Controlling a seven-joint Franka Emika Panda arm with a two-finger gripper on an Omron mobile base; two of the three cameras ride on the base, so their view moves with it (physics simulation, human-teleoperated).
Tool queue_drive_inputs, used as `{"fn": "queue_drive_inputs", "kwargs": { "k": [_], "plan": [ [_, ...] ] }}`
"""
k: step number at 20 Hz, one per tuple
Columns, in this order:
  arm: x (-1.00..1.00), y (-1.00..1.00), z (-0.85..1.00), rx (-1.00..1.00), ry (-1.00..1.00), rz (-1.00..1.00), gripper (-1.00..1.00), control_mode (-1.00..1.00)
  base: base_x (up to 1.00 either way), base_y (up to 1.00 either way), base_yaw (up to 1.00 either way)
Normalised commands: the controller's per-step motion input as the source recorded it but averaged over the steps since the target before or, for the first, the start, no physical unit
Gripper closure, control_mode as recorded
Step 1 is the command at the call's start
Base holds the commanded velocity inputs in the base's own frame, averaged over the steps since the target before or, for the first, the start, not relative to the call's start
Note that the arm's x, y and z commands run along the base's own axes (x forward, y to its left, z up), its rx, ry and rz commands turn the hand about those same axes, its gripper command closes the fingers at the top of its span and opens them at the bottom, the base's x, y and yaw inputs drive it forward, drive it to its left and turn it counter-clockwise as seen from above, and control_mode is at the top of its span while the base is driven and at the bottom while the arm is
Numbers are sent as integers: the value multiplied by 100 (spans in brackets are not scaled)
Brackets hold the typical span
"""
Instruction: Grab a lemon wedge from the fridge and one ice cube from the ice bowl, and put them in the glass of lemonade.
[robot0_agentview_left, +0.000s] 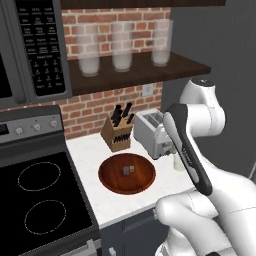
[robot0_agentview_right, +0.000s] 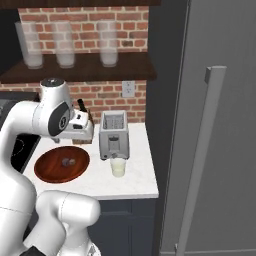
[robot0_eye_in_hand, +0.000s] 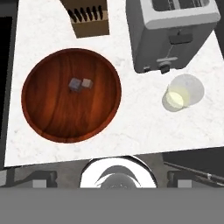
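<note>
The ice bowl (robot0_eye_in_hand: 52, 113) is a wide reddish-brown wooden bowl on the white counter, with two small grey ice cubes (robot0_eye_in_hand: 81, 84) near its middle. It also lies left of the toaster (robot0_agentview_left: 112, 182) (robot0_agentview_right: 47, 170). The glass of lemonade (robot0_eye_in_hand: 179, 94) (robot0_agentview_right: 118, 167) stands just in front of the toaster, to the bowl's right. My gripper (robot0_eye_in_hand: 111, 177) hovers high over the counter's front edge, open, its fingertips wide apart and holding nothing. The fridge (robot0_agentview_right: 220, 125) stands at the right with its door shut, its pale handle (robot0_agentview_right: 200, 160) facing me. The lemon wedge is hidden.
A silver toaster (robot0_eye_in_hand: 170, 30) and a knife block (robot0_eye_in_hand: 87, 17) stand at the back of the counter (robot0_eye_in_hand: 131, 122). The black stove (robot0_agentview_left: 35, 200) is on the left under a microwave (robot0_agentview_left: 35, 45). Three tall frosted glasses (robot0_agentview_left: 122, 47) sit on the dark shelf above.
</note>
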Motion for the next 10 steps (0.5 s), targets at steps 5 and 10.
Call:
{"fn": "queue_drive_inputs", "kwargs": {
  "k": [5,10],
  "plan": [
    [0,49,-57,0,-2,17,-100,-100,0,0,0],
    [0,43,-38,1,1,5,-100,-100,0,0,0]
  ]
}}
